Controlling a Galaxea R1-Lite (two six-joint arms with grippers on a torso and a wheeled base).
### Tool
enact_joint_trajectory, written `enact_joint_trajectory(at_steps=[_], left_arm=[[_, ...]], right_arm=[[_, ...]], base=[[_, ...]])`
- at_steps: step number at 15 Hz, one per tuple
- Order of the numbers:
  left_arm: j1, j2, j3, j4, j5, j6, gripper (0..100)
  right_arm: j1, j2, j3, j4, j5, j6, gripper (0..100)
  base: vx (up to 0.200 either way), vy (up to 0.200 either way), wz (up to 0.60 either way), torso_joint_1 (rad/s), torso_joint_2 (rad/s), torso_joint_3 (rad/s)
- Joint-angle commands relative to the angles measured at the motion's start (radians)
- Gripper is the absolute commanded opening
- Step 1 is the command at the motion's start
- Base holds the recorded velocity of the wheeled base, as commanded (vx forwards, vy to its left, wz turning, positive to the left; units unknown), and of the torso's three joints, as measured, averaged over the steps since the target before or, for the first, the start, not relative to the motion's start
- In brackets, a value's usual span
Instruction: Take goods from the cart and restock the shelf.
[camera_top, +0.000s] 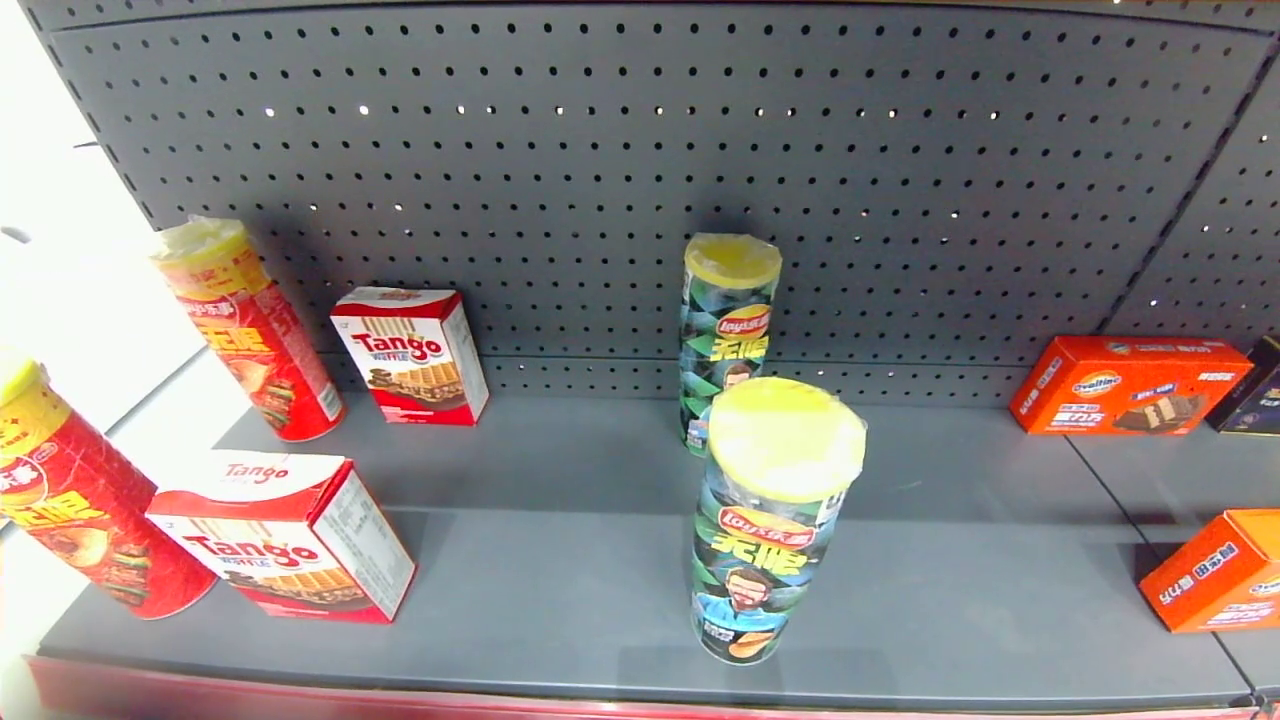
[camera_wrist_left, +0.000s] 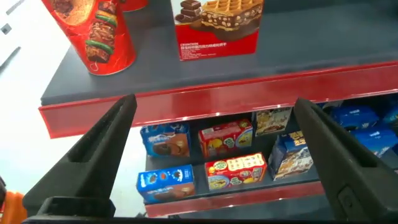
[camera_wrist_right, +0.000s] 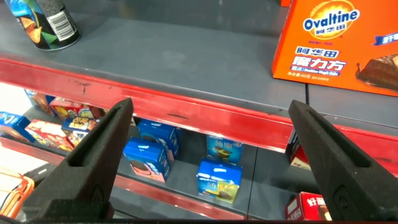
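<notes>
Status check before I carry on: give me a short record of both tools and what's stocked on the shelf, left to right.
left tool: open, empty, facing the red front edge of the shelf
right tool: open, empty, facing the same edge
shelf left: rear red can, front red can, rear wafer box, front wafer box
shelf middle: rear green can behind front green can, both upright
shelf right: rear orange box, front orange box

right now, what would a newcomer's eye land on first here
A green chip can with a yellow lid stands upright at the front middle of the grey shelf, a twin can behind it. At the left stand red cans and wafer boxes, at the right orange boxes.
</notes>
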Motion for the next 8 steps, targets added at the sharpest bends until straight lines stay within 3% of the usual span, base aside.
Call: enact_joint_trajectory(at_steps=[1, 3, 5, 8], left_arm=[[0.0, 0.002, 0.0, -0.001, 0.002, -0.004, 100], [0.0, 0.002, 0.0, -0.001, 0.006, -0.008, 100], [-0.001, 0.002, 0.0, 0.003, 0.005, -0.008, 100], [0.0, 0.002, 0.0, 0.001, 0.011, -0.008, 100]], right_arm=[[0.069, 0.001, 0.0, -0.002, 0.017, -0.001, 100], [0.077, 0.001, 0.0, 0.0, 0.013, -0.001, 100], [-0.021, 0.007, -0.003, 0.0, -0.02, -0.024, 100], [-0.02, 0.006, -0.003, 0.0, -0.043, -0.017, 100]], base=[[0.0, 0.0, 0.0, 0.0, 0.0, 0.0], [0.0, 0.0, 0.0, 0.0, 0.0, 0.0], [0.0, 0.0, 0.0, 0.0, 0.0, 0.0], [0.0, 0.0, 0.0, 0.0, 0.0, 0.0]])
